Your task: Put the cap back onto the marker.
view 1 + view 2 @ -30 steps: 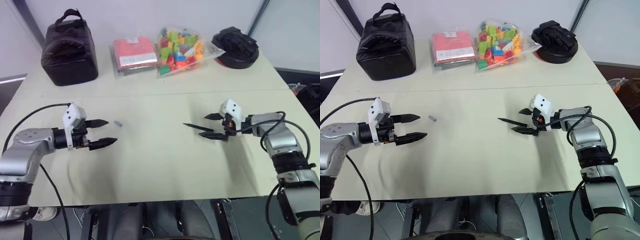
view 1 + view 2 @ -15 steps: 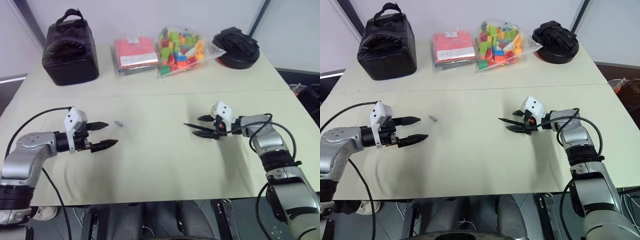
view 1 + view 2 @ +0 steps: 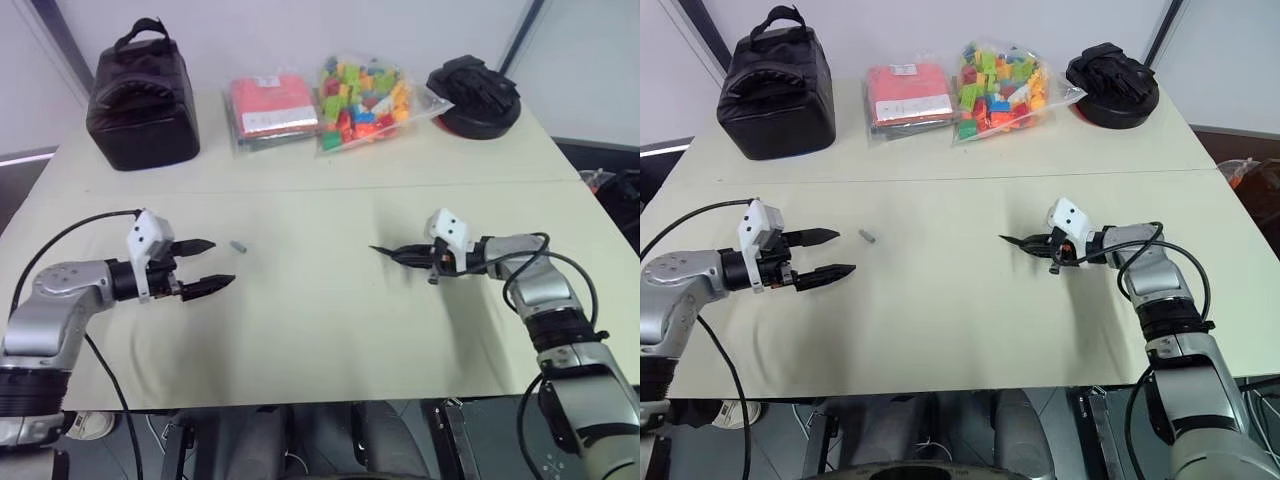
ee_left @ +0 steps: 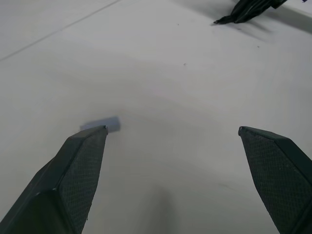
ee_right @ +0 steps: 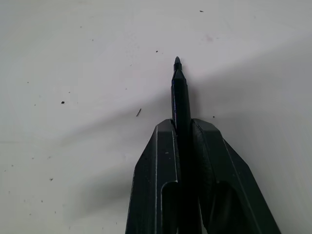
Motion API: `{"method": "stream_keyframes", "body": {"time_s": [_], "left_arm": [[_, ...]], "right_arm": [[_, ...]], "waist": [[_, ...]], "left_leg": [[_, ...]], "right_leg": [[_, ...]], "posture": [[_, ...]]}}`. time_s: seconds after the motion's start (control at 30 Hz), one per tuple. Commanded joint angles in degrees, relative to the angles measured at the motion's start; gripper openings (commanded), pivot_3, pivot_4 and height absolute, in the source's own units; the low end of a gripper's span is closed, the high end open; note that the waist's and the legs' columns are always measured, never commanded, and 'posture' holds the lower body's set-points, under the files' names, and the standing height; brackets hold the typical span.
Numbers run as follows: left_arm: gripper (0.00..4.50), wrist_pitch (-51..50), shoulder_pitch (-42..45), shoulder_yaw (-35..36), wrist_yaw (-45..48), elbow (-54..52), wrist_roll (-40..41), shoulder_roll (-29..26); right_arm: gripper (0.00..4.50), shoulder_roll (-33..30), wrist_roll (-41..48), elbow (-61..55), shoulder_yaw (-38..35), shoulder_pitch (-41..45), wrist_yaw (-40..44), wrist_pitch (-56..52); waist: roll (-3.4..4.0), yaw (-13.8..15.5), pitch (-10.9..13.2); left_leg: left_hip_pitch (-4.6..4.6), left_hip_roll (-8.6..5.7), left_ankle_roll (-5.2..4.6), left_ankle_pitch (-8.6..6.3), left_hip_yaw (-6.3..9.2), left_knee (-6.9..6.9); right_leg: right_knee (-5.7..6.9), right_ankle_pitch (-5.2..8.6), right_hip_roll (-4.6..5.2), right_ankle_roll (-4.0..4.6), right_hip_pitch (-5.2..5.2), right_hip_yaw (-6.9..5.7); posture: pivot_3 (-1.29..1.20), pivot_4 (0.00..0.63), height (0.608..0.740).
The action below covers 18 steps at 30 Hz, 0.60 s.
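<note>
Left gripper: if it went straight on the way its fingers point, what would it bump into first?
Probably the cap, lying just beyond one of the left gripper's open fingers. It sits off-centre, so that finger might only clip it.

Head eyes look down over the table [image 3: 320,330]; wrist views sit close above it.

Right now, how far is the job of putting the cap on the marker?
Done: the right end effector is shut on the marker, its pointed tip sticking out past the fingers. In hand: the left end effector is open, close to the cap, which lies loose on the table. Left: grasping the cap and pushing it onto the marker tip.
</note>
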<state>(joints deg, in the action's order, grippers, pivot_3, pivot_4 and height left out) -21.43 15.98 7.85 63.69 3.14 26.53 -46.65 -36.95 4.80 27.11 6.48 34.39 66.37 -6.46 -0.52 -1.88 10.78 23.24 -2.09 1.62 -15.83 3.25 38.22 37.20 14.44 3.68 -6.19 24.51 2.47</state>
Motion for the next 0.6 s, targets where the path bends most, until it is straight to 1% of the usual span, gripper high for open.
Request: {"method": "stream_keyframes", "body": {"time_s": [0.03, 0.17, 0.23, 0.43, 0.6], "left_arm": [[4.5, 8.52, 4.91, 0.79, 1.18, 9.01, -3.99, -1.01], [4.5, 18.6, 12.44, -2.01, 5.01, 22.02, -10.01, -2.9], [4.5, 23.01, 18.21, -3.88, 7.87, 29.77, -12.53, -2.98], [4.5, 31.89, 31.68, -8.99, 15.14, 47.87, -18.18, 0.07], [4.5, 38.66, 37.91, -13.68, 19.81, 58.22, -24.15, 3.39]], "right_arm": [[0.04, -3.53, 0.14, -8.76, -0.74, 1.6, 0.77, -3.41], [0.04, -5.74, 3.78, -19.84, -1.59, 2.11, 2.29, -11.92], [0.04, -6.03, 5.81, -25.72, -1.88, 1.86, 2.26, -15.93], [0.04, -5.53, 8.43, -35.52, -1.9, -0.55, -0.8, -22.36], [0.04, -5.64, 10.2, -41.39, -2.69, -3.67, -3.4, -25.74]], "waist": [[0.05, 0.15, 0.03], [0.04, 0.37, 0.02], [0.04, 0.69, 0.02], [-0.02, 1.3, 0.0], [-0.04, 1.09, 0.0]], "left_leg": [[0.0, -0.01, 0.0, 0.0, -0.01, 0.0], [0.03, -0.02, 0.01, 0.01, -0.03, 0.0], [0.03, -0.02, 0.0, 0.01, -0.03, 0.0], [0.1, -0.15, -0.05, -0.01, -0.04, 0.11], [0.13, -0.17, -0.1, -0.03, -0.06, 0.19]], "right_leg": [[0.02, 0.0, 0.0, 0.0, 0.01, 0.0], [0.02, 0.0, -0.04, 0.0, 0.07, 0.0], [0.01, 0.0, -0.06, 0.0, 0.06, -0.01], [0.01, 0.0, -0.05, -0.01, 0.03, -0.04], [0.01, 0.0, -0.07, -0.02, 0.01, -0.06]], "posture": [[0.0, 0.15, 0.74], [0.0, 0.15, 0.74], [0.0, 0.15, 0.74], [0.0, 0.15, 0.74], [0.0, 0.15, 0.74]]}}
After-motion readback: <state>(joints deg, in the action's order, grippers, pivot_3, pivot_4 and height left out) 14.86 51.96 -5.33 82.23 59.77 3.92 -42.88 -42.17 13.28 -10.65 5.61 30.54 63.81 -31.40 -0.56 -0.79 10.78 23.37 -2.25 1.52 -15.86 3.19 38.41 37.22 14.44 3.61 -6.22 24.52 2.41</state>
